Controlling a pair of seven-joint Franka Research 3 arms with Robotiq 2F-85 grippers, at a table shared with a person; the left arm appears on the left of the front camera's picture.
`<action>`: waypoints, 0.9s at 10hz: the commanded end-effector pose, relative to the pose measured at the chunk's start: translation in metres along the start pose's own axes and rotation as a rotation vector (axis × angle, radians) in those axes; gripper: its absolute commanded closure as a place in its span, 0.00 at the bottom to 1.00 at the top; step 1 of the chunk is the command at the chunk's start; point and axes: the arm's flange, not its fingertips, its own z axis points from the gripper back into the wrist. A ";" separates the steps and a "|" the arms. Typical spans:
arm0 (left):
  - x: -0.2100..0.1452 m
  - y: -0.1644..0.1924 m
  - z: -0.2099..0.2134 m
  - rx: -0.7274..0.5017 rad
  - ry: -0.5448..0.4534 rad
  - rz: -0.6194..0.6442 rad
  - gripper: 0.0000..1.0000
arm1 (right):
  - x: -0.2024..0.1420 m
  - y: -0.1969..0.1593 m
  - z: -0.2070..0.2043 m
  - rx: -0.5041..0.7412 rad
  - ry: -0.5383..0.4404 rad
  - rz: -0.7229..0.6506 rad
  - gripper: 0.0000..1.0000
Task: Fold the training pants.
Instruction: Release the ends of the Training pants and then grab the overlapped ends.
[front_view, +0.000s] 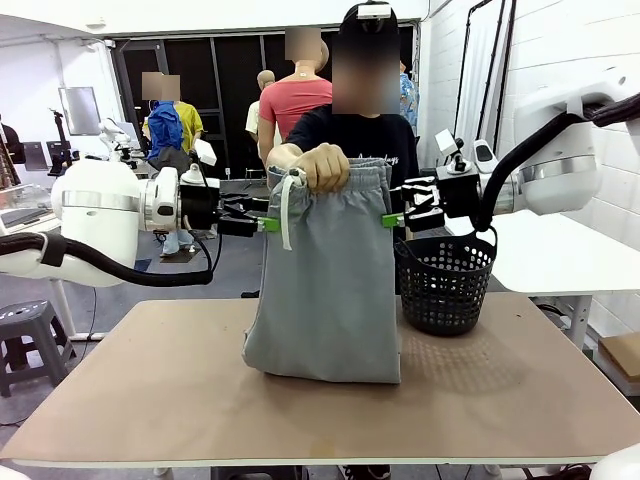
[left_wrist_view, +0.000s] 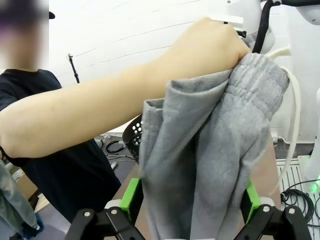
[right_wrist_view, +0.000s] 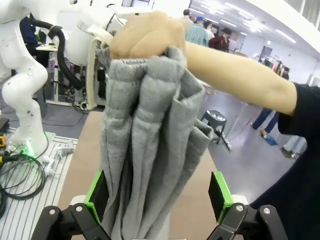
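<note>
A person's hand (front_view: 322, 165) holds the light grey training pants (front_view: 325, 290) bunched at the waistband, above the table's middle. They hang doubled over, with the lower fold resting on the table (front_view: 150, 400). A white drawstring (front_view: 286, 210) dangles at the left. My left gripper (front_view: 268, 223) stands open at the pants' left edge, just under the waistband. My right gripper (front_view: 392, 220) stands open at the right edge. In the left wrist view the pants (left_wrist_view: 210, 165) hang between the green pads (left_wrist_view: 131, 199). In the right wrist view the fabric (right_wrist_view: 145, 150) hangs between the wide-spread pads (right_wrist_view: 220, 192).
A black mesh basket (front_view: 445, 280) stands on the table just right of the pants, below my right gripper. The person stands at the far edge behind the pants. Bare tabletop lies in front and to the left.
</note>
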 end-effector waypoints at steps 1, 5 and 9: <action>-0.003 -0.005 0.000 0.047 0.007 0.017 0.00 | -0.007 0.008 -0.003 -0.045 0.032 -0.007 0.00; -0.011 -0.002 0.000 0.011 -0.007 0.004 0.00 | -0.018 0.012 -0.003 -0.070 0.011 -0.049 0.00; -0.023 -0.002 0.002 0.018 -0.008 0.022 0.00 | -0.021 0.013 -0.010 -0.005 -0.030 -0.093 0.00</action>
